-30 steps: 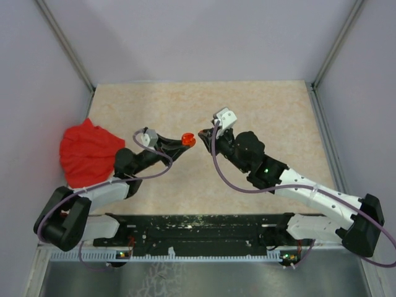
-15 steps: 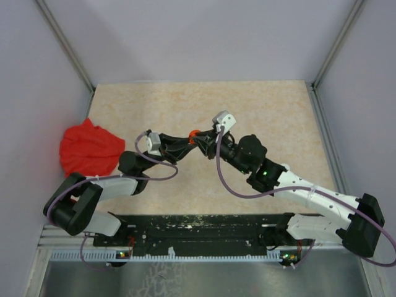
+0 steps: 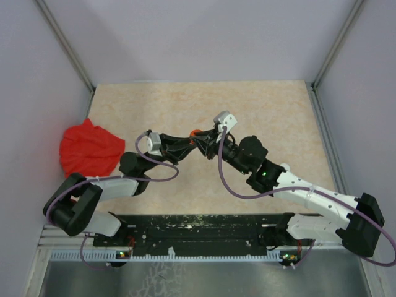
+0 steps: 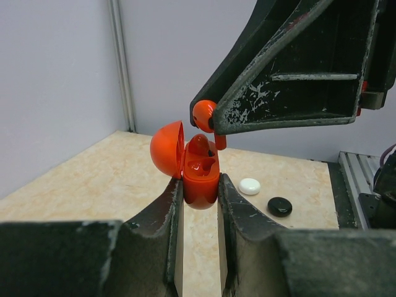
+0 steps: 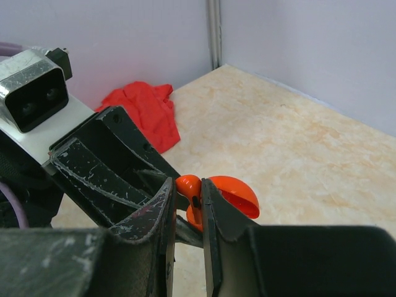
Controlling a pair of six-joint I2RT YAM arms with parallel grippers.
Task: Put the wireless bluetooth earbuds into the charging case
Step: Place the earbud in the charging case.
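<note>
My left gripper (image 4: 199, 192) is shut on an orange-red charging case (image 4: 200, 176) and holds it above the table, its round lid (image 4: 167, 148) hinged open to the left. One orange-red earbud (image 4: 199, 146) sits in the case. My right gripper (image 5: 187, 198) is shut on another orange-red earbud (image 5: 190, 187), held just above the case opening; this earbud also shows in the left wrist view (image 4: 204, 115). In the top view the two grippers meet mid-table at the case (image 3: 194, 133). The open lid (image 5: 232, 195) shows behind my right finger.
A red cloth (image 3: 90, 148) lies at the table's left edge, also in the right wrist view (image 5: 145, 111). A white disc (image 4: 249, 185) and a black disc (image 4: 279, 206) lie on the table beyond the case. Grey walls enclose the table.
Over the last second the two grippers came together: the left moved right with the case, the right moved left with the earbud. In the last half second little has moved.
</note>
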